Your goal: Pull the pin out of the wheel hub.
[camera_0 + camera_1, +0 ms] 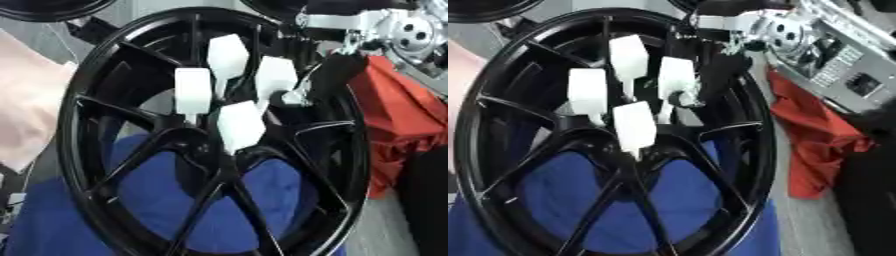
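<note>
My right arm [843, 67] comes in from the 2 o'clock corner, silver forearm plating facing up and angled across the top right. My wrist [779, 29] sits near 2 o'clock, its round silver joint turned toward the camera. From there my right hand [337, 75] drops down toward 7 o'clock, a black shape hanging below the wrist and ending just right of centre. It's too dark to read how it's set.
</note>
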Robot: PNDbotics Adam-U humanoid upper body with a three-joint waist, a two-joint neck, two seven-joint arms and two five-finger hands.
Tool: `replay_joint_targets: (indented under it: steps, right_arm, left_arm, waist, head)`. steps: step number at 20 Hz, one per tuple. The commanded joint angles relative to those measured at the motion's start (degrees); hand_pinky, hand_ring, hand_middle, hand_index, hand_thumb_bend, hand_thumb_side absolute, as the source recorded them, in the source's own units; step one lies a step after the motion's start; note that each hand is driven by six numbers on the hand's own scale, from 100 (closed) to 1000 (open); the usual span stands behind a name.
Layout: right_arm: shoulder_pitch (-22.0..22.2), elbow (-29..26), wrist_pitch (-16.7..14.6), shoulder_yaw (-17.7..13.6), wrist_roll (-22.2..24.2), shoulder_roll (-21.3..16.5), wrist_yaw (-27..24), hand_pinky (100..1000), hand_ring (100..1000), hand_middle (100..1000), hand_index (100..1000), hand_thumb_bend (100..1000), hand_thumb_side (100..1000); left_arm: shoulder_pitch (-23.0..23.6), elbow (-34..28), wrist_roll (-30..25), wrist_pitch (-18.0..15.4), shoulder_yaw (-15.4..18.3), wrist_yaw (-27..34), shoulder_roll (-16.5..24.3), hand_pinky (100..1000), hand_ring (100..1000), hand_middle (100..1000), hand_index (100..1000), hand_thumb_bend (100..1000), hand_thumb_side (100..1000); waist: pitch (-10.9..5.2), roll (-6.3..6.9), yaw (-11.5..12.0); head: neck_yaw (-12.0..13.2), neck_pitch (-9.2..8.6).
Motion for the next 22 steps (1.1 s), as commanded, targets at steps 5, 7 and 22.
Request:
replay_joint_targets:
  steps: [5,7,22]
  right_arm:
    - [-1.3,-0.7,3.1,-1.0,-1.1,-0.8,-2.4,595,527,461,609,366,100]
    - [-1.3,-0.7,3.0,-1.0,-1.6,-0.8,-2.8,589,517,452,593,358,100]
    - [-0.6,-2.1,-0.5,-3.0,-5.1,-2.7,-3.9,594,492,415,538,297,100]
  left_arm:
    - [0.1,-0.9,0.3,0.0,0.4,-0.2,0.8,839,633,628,744,151,780]
    - [0.1,-0.9,0.3,0.0,0.5,-0.2,0.8,839,634,627,744,152,780]
    - [0.3,-0.9,0.5,0.0,0.7,0.3,0.5,840,640,630,745,155,770]
  waist:
    - [-1.03,0.12,0.0]
    - [-1.09,0.06,0.0]
    - [-3.25,0.2,-0.5]
  head:
    - [0.4,-0.68]
    - [0.5,-0.67]
    - [0.6,-1.04]
